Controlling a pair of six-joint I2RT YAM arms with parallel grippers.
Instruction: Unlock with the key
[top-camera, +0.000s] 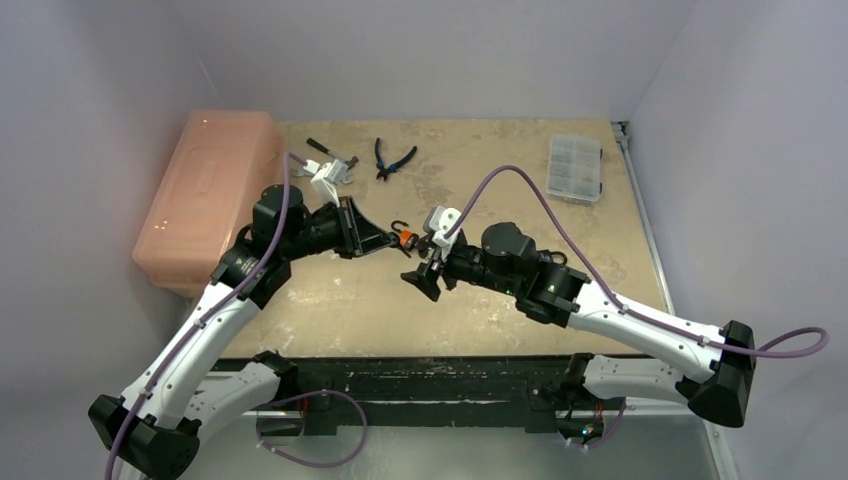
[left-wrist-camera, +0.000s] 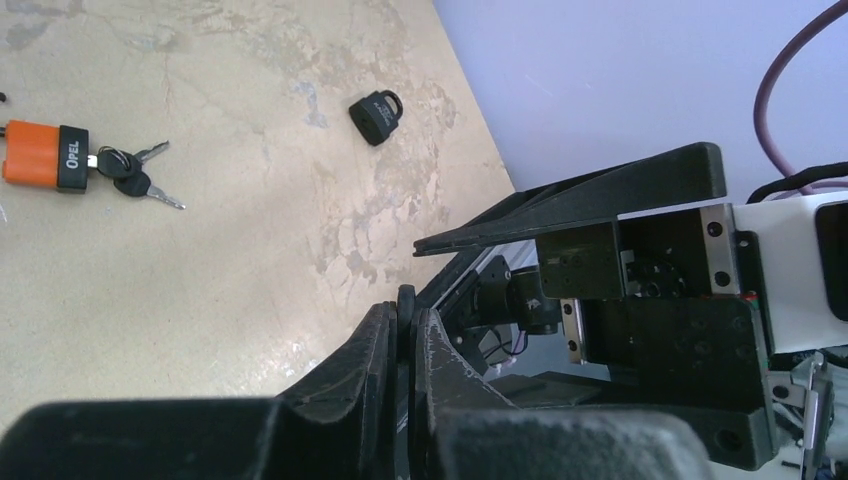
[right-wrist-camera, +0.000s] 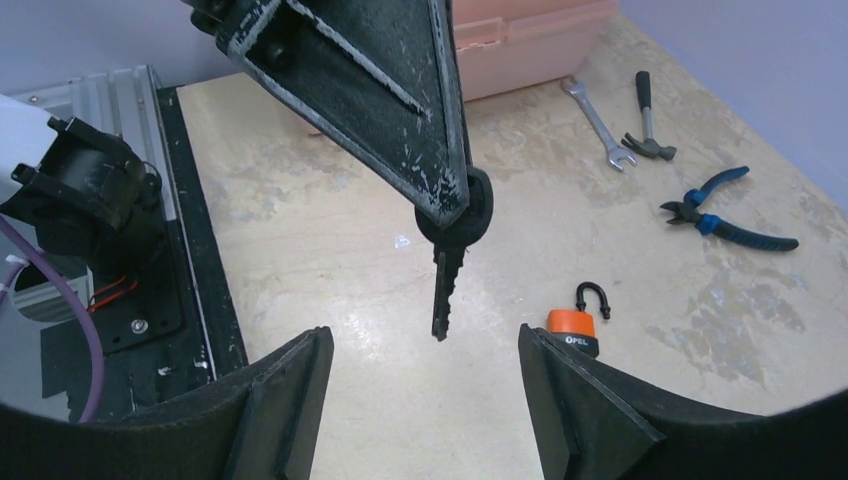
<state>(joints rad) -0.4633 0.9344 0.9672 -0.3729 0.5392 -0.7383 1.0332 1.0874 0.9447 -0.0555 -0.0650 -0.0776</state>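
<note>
My left gripper (top-camera: 388, 241) is shut on the black head of a key (right-wrist-camera: 455, 212). The key's blade (right-wrist-camera: 443, 292) hangs down above the table, between and just above my right gripper's open fingers (right-wrist-camera: 290, 390). The key head shows edge-on between the left fingertips (left-wrist-camera: 406, 300). My right gripper (top-camera: 424, 278) is open and empty, facing the left one. An orange padlock (right-wrist-camera: 573, 333) marked OPEL lies on the table with its black shackle swung open, partly behind my right finger. In the left wrist view this padlock (left-wrist-camera: 40, 155) has a small bunch of keys (left-wrist-camera: 130, 175) at its base.
A small black padlock (left-wrist-camera: 377, 115) lies further off on the table. A wrench (right-wrist-camera: 596, 122), a hammer (right-wrist-camera: 645, 120) and blue-handled pliers (right-wrist-camera: 725, 210) lie at the back. A pink toolbox (top-camera: 208, 200) stands at the left and a clear organiser box (top-camera: 575, 168) at the back right.
</note>
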